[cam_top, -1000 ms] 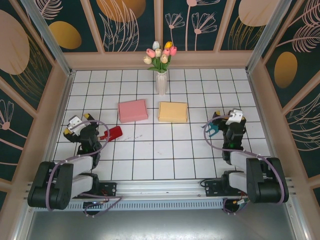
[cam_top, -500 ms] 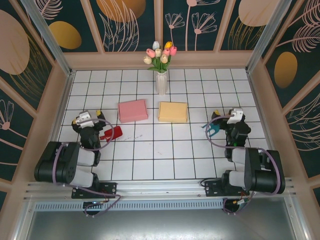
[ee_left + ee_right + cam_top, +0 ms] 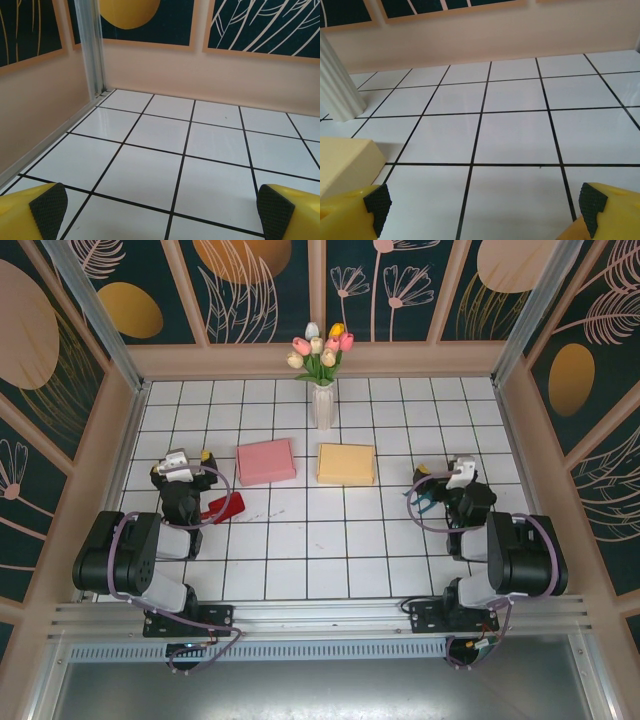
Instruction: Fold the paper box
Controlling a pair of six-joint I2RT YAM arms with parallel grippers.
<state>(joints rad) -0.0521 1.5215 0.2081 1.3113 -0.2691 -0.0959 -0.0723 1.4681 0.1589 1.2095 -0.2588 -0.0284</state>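
Note:
Two flat paper boxes lie side by side mid-table: a pink box (image 3: 265, 460) and a yellow box (image 3: 346, 463). My left gripper (image 3: 182, 468) hangs open to the left of the pink box, apart from it. In the left wrist view the left gripper (image 3: 160, 212) has bare tiles between its black pads (image 3: 49, 205). My right gripper (image 3: 447, 474) stands open to the right of the yellow box. In the right wrist view the right gripper (image 3: 485, 205) holds nothing, and the yellow box (image 3: 345, 162) lies just beyond its left finger.
A white vase (image 3: 322, 405) of tulips stands behind the boxes; its base (image 3: 335, 85) rises at the left in the right wrist view. A small red object (image 3: 225, 506) lies by the left arm, a teal piece (image 3: 420, 498) by the right. Walls (image 3: 45, 100) enclose the tiled table.
Both arms have moved. The left gripper has moved away and to the right, the right gripper slightly away and to the left. The boxes have not moved.

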